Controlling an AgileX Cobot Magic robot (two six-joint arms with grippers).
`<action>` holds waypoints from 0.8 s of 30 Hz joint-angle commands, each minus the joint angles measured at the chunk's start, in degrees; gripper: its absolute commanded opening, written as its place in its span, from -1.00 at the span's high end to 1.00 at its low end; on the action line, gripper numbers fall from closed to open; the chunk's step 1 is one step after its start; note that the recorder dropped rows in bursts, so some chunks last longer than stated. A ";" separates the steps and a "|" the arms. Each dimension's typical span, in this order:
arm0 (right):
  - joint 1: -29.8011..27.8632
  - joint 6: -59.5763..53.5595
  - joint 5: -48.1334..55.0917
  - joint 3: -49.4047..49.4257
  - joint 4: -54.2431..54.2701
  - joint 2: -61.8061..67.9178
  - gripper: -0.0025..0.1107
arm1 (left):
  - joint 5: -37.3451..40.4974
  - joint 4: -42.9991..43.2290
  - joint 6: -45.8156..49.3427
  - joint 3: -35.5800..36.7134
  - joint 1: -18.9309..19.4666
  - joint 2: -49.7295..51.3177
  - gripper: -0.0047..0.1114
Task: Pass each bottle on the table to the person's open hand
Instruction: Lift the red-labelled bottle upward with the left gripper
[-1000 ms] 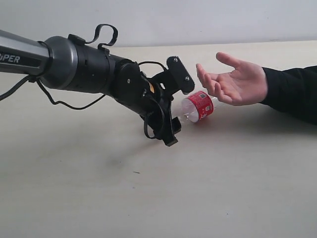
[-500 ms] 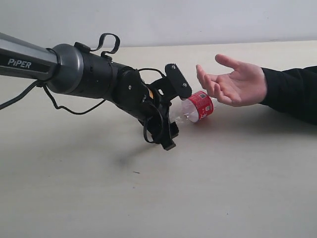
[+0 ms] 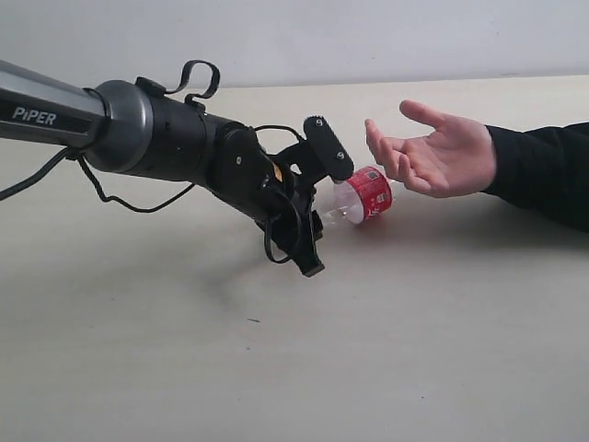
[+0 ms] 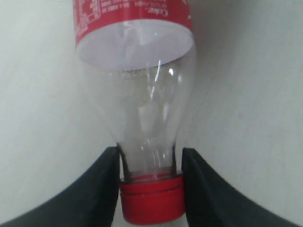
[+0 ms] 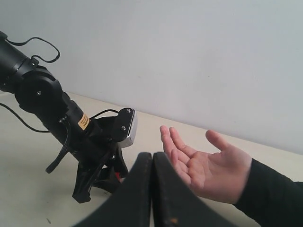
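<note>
A clear bottle with a red label (image 3: 357, 199) lies on its side just below the person's open hand (image 3: 438, 153), base toward the palm. My left gripper (image 3: 321, 218) is shut on its neck and red cap. In the left wrist view both black fingers (image 4: 108, 185) press the red cap (image 4: 151, 202) and neck of the bottle (image 4: 137, 104) over the pale table (image 4: 38, 94). My right gripper (image 5: 152, 160) is shut on nothing, hanging in front of the hand (image 5: 215, 172). It does not show in the exterior view. The other bottles are out of view.
The person's dark-sleeved forearm (image 3: 543, 170) reaches in from the right over the beige table (image 3: 368, 350). The left arm's black wrist and cables (image 3: 184, 147) stretch from the left. A pale wall (image 3: 368, 37) stands behind the table.
My left gripper has drawn in round the bottle's neck and pulled back slightly to the left. The bottle shifted a little left with it. The hand has stayed in place.
</note>
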 commanded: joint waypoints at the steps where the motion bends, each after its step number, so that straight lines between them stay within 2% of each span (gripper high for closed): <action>1: 0.11 -0.05 0.06 0.16 0.16 -0.34 0.96 | 1.73 0.01 -0.29 -0.24 1.44 -1.35 0.92; 8: 0.11 -0.05 0.06 0.16 0.16 -0.34 0.96 | 5.95 0.17 -5.98 -0.24 6.17 -5.67 0.92; 18: 0.11 -0.05 0.06 0.16 0.16 -0.34 0.96 | 8.66 0.91 -9.56 0.55 7.29 -11.12 0.92; 24: 0.11 -0.05 0.06 0.16 0.16 -0.34 0.96 | 11.12 10.57 -22.94 0.55 7.54 -14.97 0.92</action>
